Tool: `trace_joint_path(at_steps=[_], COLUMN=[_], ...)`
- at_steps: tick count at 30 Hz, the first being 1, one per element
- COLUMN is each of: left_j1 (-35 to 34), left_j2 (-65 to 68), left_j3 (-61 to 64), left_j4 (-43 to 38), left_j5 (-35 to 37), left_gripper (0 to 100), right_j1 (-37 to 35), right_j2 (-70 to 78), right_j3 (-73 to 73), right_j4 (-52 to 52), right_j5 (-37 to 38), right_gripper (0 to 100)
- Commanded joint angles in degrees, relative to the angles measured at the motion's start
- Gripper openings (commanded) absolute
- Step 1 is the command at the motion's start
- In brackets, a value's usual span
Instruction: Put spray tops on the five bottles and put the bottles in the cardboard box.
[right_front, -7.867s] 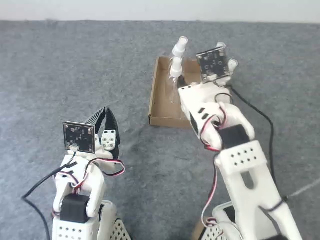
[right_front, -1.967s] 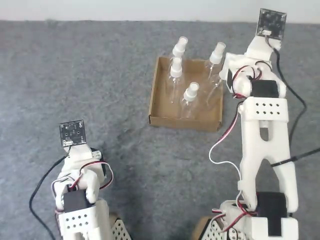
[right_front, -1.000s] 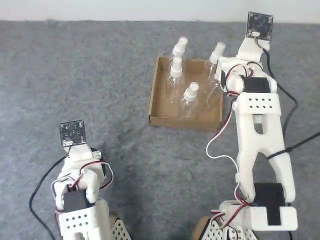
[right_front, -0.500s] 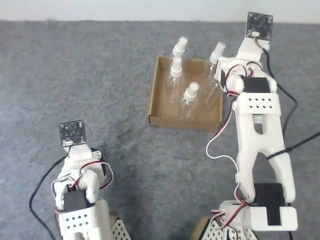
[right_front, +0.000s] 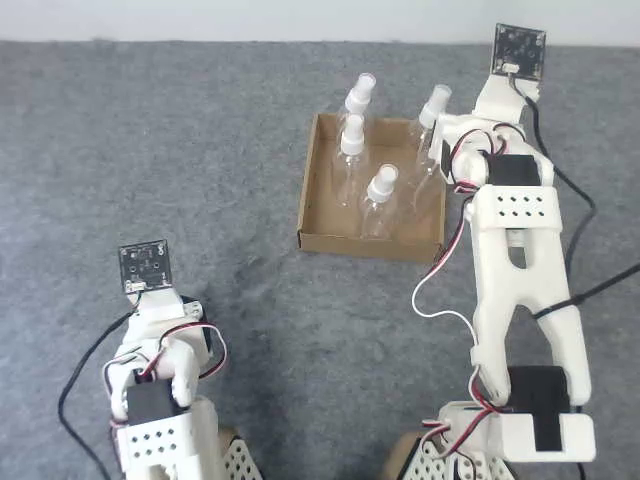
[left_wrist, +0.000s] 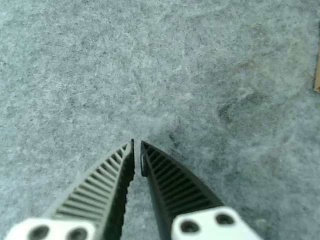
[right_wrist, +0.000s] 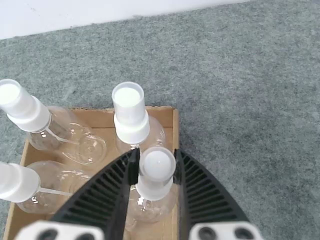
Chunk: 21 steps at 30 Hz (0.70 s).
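Observation:
The cardboard box (right_front: 320, 190) sits mid-table with clear spray-topped bottles standing in it. Their white tops show at the back (right_front: 360, 92), the middle (right_front: 352, 135), the front (right_front: 383, 183) and the right corner (right_front: 435, 104). My right arm (right_front: 505, 200) stands at the box's right side. My right gripper (right_wrist: 156, 151) is shut on the white top of a bottle (right_wrist: 156, 172) inside the box wall (right_wrist: 174, 125). Four more bottles (right_wrist: 129, 112) (right_wrist: 17, 107) (right_wrist: 15, 182) stand around it. My left gripper (left_wrist: 136, 144) is shut and empty over bare carpet.
Grey carpet (right_front: 150, 130) covers the table and a white wall runs along the back. The left arm (right_front: 155, 340) is folded at the front left, far from the box. A bit of the box's corner (left_wrist: 317, 75) shows in the left wrist view.
Since 7.9 s ago the right arm has moved from over the box to its right side, and the left arm has folded back. Nothing but the right gripper has moved in the last second.

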Motion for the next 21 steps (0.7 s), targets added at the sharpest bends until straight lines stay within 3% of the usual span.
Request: trace_joint_path(at_steps=[1, 21], left_j1=[0.2, 0.2], left_j2=[-0.4, -0.4], left_j3=[-0.2, -0.2], left_j4=[-0.6, -0.6], left_j5=[0.5, 0.5], left_gripper=[1, 1], right_j1=[-1.3, -3.3], right_j2=[-1.3, -1.3], right_j3=[-3.6, -6.5], right_j4=[-0.6, 3.5], right_j5=[1.3, 1.5], right_gripper=[6.4, 6.4])
